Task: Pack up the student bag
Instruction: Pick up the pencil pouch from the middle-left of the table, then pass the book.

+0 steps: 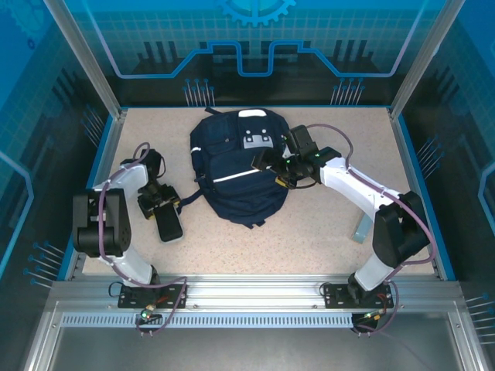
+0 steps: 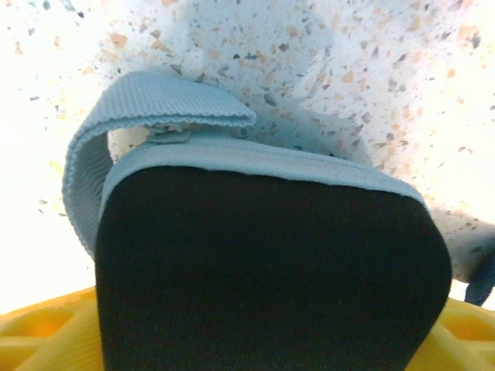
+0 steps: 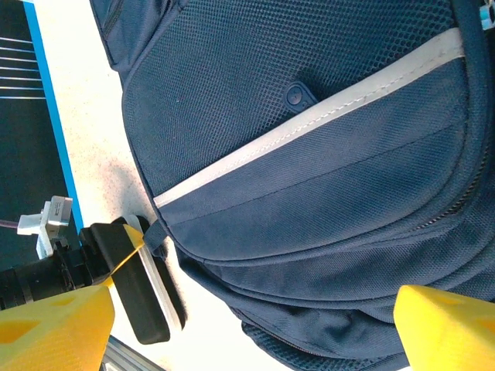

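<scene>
Pouch (image 2: 271,270) lies between the left gripper's (image 1: 158,205) jaws; I cannot tell whether they grip it. Right gripper (image 3: 247,328), wide and empty, hovers above the bag (image 1: 232,193). Packing looks barely begun, since the pouch is outside the bag.

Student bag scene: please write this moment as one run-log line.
left claw around black flat padded pouch, grip unclear | right claw open above navy-blue fabric backpack | pouch outside backpack

Your navy-blue backpack (image 1: 236,174) lies flat near the middle of the table (image 1: 325,232), front face up, its top end toward the far edge and its rounded bottom toward the near edge. You can see a pale patch (image 1: 256,140) near its top, a thin white stripe (image 1: 232,176) slanting across the mesh-textured front pocket, and a dark strap (image 1: 188,199) trailing from its lower left side
</scene>
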Robot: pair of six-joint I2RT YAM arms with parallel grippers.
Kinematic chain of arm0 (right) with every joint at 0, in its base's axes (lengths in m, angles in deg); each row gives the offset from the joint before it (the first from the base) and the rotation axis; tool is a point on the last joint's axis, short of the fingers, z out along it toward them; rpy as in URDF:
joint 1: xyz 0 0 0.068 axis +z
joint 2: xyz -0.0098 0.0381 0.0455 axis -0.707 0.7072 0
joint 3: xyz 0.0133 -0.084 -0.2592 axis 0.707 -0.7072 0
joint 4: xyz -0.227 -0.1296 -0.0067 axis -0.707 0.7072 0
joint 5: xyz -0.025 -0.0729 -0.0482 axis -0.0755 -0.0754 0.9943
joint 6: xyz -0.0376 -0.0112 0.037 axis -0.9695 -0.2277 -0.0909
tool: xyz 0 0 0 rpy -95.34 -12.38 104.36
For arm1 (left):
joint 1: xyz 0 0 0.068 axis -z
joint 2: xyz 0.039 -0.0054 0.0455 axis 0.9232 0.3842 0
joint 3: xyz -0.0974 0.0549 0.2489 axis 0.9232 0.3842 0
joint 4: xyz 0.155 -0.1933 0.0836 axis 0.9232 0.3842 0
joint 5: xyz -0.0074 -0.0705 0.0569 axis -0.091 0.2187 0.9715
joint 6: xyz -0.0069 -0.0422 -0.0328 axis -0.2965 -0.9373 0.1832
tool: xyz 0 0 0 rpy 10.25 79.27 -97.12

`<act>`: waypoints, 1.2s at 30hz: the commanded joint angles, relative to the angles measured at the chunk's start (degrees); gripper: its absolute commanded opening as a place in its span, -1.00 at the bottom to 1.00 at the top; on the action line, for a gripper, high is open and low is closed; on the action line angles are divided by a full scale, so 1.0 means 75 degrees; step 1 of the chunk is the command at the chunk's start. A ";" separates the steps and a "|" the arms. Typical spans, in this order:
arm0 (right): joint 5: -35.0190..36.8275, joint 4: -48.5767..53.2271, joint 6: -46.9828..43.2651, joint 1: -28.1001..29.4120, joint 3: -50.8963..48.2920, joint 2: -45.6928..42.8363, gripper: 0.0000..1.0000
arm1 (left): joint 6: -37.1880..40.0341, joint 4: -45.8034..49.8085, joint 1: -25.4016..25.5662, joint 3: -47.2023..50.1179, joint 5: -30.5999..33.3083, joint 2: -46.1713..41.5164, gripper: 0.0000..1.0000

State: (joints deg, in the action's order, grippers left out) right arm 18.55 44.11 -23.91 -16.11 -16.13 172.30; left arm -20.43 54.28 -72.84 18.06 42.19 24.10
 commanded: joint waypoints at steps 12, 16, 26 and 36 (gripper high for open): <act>-0.1217 -0.1686 -0.0950 0.1082 -0.0134 -0.0257 0.85 | -0.0743 -0.0149 0.0055 -0.1124 -0.3052 -0.2114 0.33; -0.1489 -0.1702 -0.1401 0.1751 0.0409 0.0170 0.83 | -0.1580 -0.0959 0.0210 -0.1132 -0.4135 -0.2214 0.29; -0.1688 -0.1202 -0.2112 0.2369 0.1411 0.0965 0.76 | -0.2563 -0.2089 0.0614 -0.0921 -0.5183 -0.1918 0.26; -0.1604 -0.0593 -0.2271 0.2417 0.2223 0.1570 0.19 | -0.2798 -0.2280 0.0736 -0.0735 -0.5267 -0.1810 0.29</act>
State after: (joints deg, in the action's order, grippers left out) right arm 7.31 38.10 -39.91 1.46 -1.79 182.86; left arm -39.84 38.52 -67.83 11.72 4.99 10.25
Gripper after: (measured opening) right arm 0.617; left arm 0.640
